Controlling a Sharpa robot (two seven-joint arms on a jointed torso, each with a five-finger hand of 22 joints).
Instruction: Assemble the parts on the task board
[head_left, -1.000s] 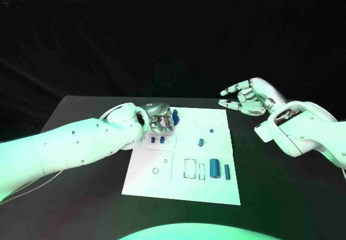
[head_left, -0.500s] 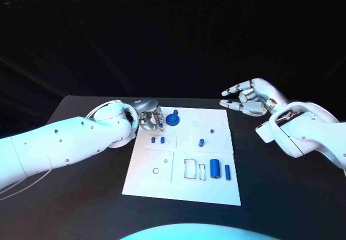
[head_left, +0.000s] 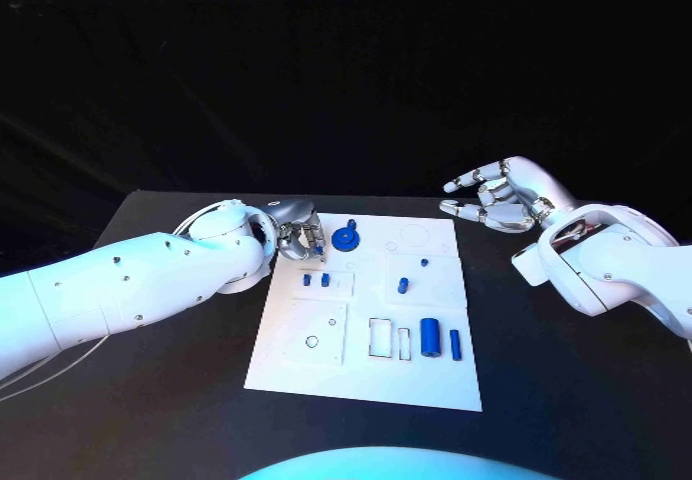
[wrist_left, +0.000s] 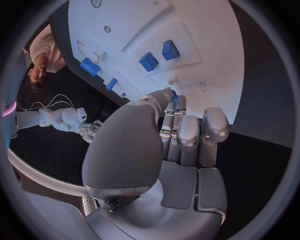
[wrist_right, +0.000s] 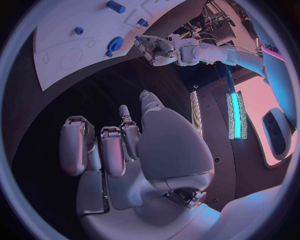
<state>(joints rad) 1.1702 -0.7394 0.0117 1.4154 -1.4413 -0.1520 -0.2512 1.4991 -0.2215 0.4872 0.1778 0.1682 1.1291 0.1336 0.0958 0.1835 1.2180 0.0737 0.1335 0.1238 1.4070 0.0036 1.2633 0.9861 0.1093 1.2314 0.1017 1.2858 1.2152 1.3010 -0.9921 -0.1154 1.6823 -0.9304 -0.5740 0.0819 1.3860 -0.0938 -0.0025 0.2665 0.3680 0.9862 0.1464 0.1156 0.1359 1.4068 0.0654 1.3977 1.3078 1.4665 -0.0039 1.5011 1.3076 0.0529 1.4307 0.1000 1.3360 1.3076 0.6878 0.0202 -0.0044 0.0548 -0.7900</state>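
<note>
The white task board (head_left: 368, 375) lies mid-table. A round blue part (head_left: 346, 238) with a knob stands near its far left corner. My left hand (head_left: 299, 236) sits just left of that part at the board's edge, fingers bent and side by side, holding a small blue (wrist_left: 174, 95) part between thumb and fingertips (wrist_left: 181, 105). Two small blue blocks (head_left: 316, 280) lie just in front of it. My right hand (head_left: 490, 197) hovers off the board's far right corner, fingers half curled and apart, holding nothing.
More blue parts lie on the board: two small pegs (head_left: 423, 262) (head_left: 404, 285), a thick cylinder (head_left: 430, 338) and a thin one (head_left: 454, 344) beside a rectangular slot (head_left: 379, 337). Black table (head_left: 577, 400) surrounds the board.
One second ago my left hand covered the round blue part; it has since drawn back to the left, leaving the part uncovered on the board. The right hand has stayed put.
</note>
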